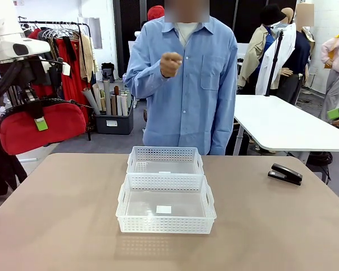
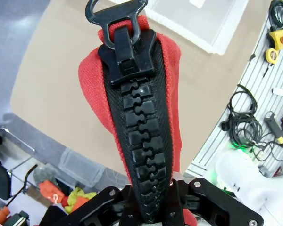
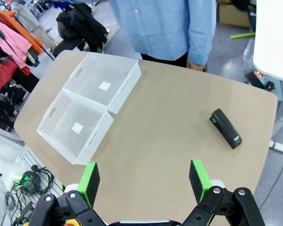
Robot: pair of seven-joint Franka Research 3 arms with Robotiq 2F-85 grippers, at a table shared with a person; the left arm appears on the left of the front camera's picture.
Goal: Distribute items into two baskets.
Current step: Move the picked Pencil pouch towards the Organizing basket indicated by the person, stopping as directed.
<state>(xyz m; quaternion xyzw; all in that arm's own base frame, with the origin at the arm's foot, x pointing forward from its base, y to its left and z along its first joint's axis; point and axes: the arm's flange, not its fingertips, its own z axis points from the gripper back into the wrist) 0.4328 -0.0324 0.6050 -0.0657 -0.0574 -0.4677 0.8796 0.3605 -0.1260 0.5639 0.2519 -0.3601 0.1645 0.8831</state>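
Observation:
My left gripper (image 1: 38,117) hangs off the table's left edge, shut on the top of the red pouch (image 1: 42,131). In the left wrist view, the pouch (image 2: 92,89) with its black zipper rises from the closed gripper (image 2: 153,190). The two white baskets stand end to end mid-table: the same size, both with handle cut-outs (image 1: 165,224), one nearer me, the other (image 1: 165,152) behind it. The black stapler (image 1: 285,174) lies at the table's right. My right gripper (image 3: 144,181) is open and high, out to the right of the baskets (image 3: 96,141) (image 3: 127,92) and the stapler (image 3: 225,128).
A person in a blue shirt (image 1: 186,84) stands at the far edge with one hand (image 1: 169,63) raised to the chest. A white table (image 1: 282,121) stands behind on the right. A clothes rack (image 1: 73,62) is at the back left.

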